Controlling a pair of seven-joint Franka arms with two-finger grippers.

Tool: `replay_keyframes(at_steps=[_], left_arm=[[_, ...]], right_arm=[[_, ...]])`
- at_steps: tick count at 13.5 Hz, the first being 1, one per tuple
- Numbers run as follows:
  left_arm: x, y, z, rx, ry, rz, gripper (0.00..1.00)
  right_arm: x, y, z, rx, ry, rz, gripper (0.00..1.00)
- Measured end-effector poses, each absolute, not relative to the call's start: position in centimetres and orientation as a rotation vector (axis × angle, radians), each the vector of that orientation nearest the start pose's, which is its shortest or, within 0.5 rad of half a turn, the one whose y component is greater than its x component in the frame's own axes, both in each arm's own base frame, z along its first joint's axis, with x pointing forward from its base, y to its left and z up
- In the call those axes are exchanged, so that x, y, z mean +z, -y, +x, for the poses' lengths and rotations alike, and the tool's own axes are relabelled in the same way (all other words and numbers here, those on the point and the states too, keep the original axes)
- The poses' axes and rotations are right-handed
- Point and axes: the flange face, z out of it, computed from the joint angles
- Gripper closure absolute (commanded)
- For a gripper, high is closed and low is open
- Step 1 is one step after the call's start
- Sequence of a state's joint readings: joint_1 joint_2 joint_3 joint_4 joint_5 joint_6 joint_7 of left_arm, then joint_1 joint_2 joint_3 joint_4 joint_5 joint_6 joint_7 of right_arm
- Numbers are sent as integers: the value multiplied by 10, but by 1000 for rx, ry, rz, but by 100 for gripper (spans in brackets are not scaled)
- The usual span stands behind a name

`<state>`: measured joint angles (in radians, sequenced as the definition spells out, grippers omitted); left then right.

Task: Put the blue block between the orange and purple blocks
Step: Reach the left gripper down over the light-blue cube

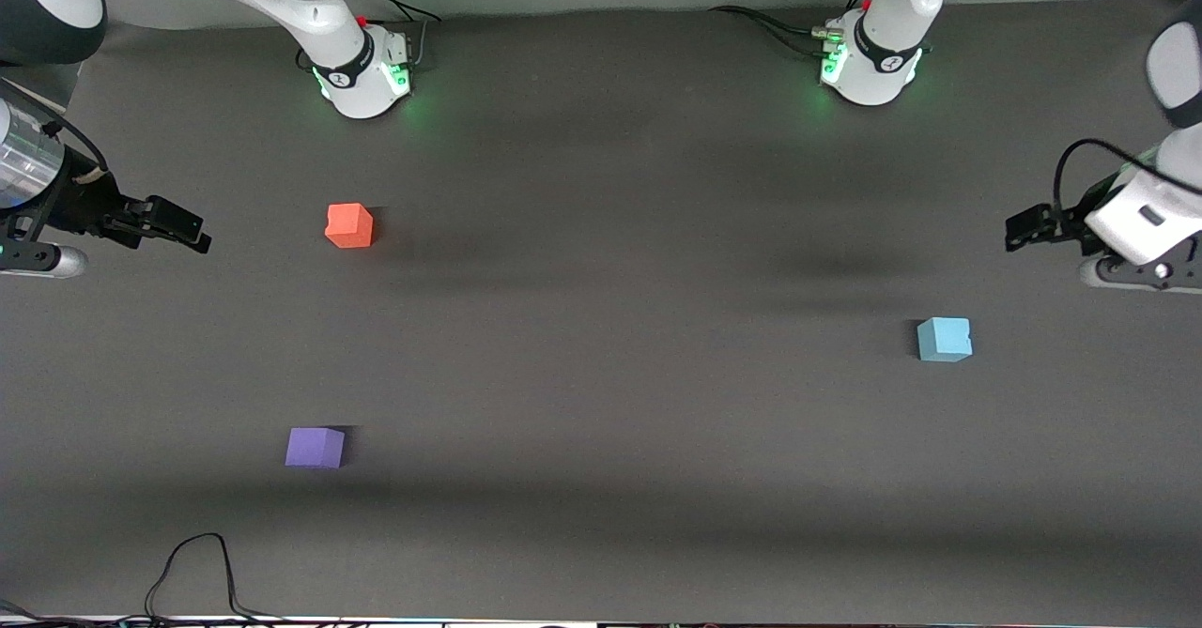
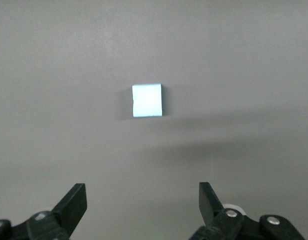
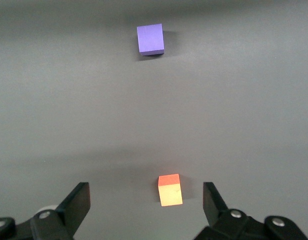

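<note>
The light blue block (image 1: 944,339) sits on the dark table toward the left arm's end; it also shows in the left wrist view (image 2: 147,100). The orange block (image 1: 348,225) and the purple block (image 1: 315,447) sit toward the right arm's end, the purple one nearer the front camera. Both show in the right wrist view, orange (image 3: 170,190) and purple (image 3: 150,39). My left gripper (image 1: 1028,227) (image 2: 142,195) is open and empty, up in the air apart from the blue block. My right gripper (image 1: 178,224) (image 3: 146,197) is open and empty, up in the air apart from the orange block.
The two arm bases (image 1: 362,74) (image 1: 869,65) stand along the table edge farthest from the front camera. A black cable (image 1: 188,572) loops on the table at the edge nearest the front camera, toward the right arm's end.
</note>
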<state>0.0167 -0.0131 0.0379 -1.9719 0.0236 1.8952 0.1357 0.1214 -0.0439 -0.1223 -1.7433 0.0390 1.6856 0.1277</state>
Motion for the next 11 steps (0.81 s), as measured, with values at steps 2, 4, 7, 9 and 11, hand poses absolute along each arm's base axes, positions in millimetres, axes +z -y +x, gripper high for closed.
replay_keyframes(at_steps=[2, 4, 7, 9, 11], left_arm=[[431, -31, 549, 53, -154, -3114, 0], [392, -31, 556, 32, -175, -3110, 0], [325, -30, 571, 12, -198, -3105, 0], [284, -30, 573, -19, -205, -3102, 0], [249, -29, 573, -42, -209, -3100, 0]], right_arm=[[576, -2, 547, 27, -206, -3092, 0], [576, -2, 547, 28, -207, -3092, 0], [576, -2, 547, 29, -207, -3092, 0], [576, -2, 547, 29, -207, -3092, 0], [576, -2, 547, 29, -207, -3092, 0]])
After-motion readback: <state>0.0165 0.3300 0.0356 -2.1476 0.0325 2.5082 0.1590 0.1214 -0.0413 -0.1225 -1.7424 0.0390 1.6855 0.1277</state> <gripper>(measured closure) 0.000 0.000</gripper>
